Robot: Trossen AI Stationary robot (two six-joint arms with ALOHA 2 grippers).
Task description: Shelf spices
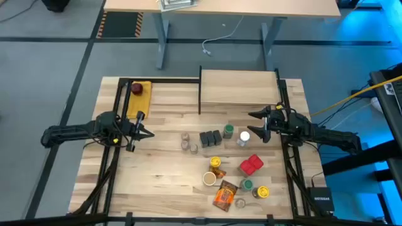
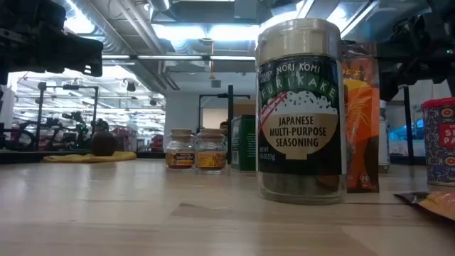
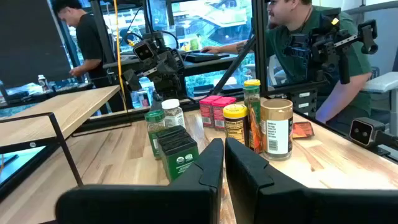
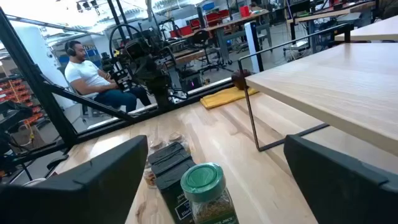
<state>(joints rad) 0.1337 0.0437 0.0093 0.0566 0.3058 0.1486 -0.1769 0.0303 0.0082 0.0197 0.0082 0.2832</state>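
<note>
The spices stand in a loose cluster on the tabletop: three dark tins (image 1: 210,138), a green-lidded jar (image 1: 228,132), a white-lidded jar (image 1: 244,137), three small tan-lidded jars (image 1: 186,141), red boxes (image 1: 251,164), yellow-lidded jars (image 1: 215,163) and an orange packet (image 1: 225,194). The pale wood shelf (image 1: 239,88) stands bare at the far edge on its black frame. My right gripper (image 1: 254,127) is open and hovers close to the white-lidded jar, touching nothing. My left gripper (image 1: 141,129) is shut and sits left of the cluster, with the tins (image 3: 177,146) ahead of it.
A dark red round thing on a yellow pad (image 1: 137,89) lies at the far left corner. Black frame rails (image 1: 113,163) run along both table sides. Bare wood lies between my left gripper and the jars. People sit beyond the table (image 3: 311,50) (image 4: 93,78).
</note>
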